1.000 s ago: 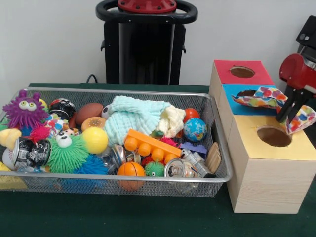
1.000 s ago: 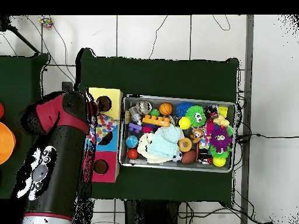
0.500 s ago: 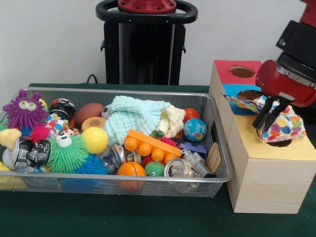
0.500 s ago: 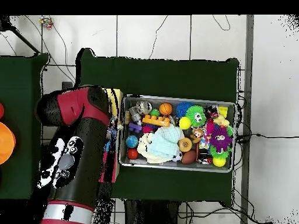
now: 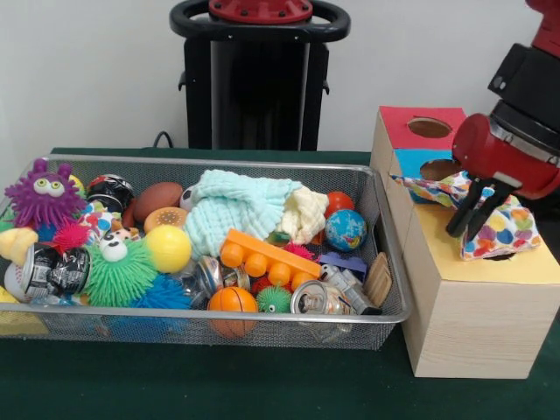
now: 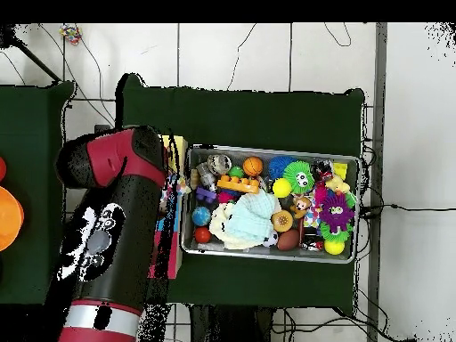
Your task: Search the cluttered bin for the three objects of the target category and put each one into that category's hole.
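Note:
My gripper (image 5: 470, 220) hangs over the yellow-topped wooden box (image 5: 442, 254) at the right and is shut on a polka-dot cloth (image 5: 497, 229). The cloth lies bunched over the yellow box's hole and hides nearly all of it. One end trails left across the blue-topped box (image 5: 408, 161). Behind it, the red-topped box (image 5: 401, 125) has an uncovered round hole (image 5: 430, 128). In the wire bin (image 5: 219, 312) lie a light-blue cloth (image 5: 236, 206) and a cream cloth (image 5: 306, 212) among the toys. In the overhead view the red and black arm (image 6: 116, 232) covers the boxes and the gripper.
The bin (image 6: 358, 207) is packed with balls, spiky rubber toys, crushed cans and an orange block (image 5: 267, 255). It stands close against the boxes' left side. A black and red stand (image 5: 258, 70) rises behind the bin. Green cloth covers the table (image 5: 219, 385).
The gripper has swung in from the right with the polka-dot cloth and come over the yellow box's hole. The cloth now lies over that hole.

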`<state>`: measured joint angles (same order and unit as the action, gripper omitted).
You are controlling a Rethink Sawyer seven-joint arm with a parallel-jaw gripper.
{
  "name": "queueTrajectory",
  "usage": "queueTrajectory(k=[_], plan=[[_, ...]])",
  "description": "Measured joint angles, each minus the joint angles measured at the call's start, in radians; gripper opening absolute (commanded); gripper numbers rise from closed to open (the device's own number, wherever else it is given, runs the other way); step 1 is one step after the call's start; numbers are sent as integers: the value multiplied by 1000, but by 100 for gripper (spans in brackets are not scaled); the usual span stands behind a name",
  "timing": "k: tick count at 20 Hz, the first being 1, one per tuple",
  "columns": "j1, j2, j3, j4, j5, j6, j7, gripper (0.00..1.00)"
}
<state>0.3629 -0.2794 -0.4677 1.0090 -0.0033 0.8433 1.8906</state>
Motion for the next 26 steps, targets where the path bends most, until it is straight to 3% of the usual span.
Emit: queueTrajectory(k=[5,15,26], plan=[[43,50,-25,-60,0,53,1,0],[102,95,-63,-81,-1,56,34,0],[93,101,-62,-56,2,-49,38,0]])
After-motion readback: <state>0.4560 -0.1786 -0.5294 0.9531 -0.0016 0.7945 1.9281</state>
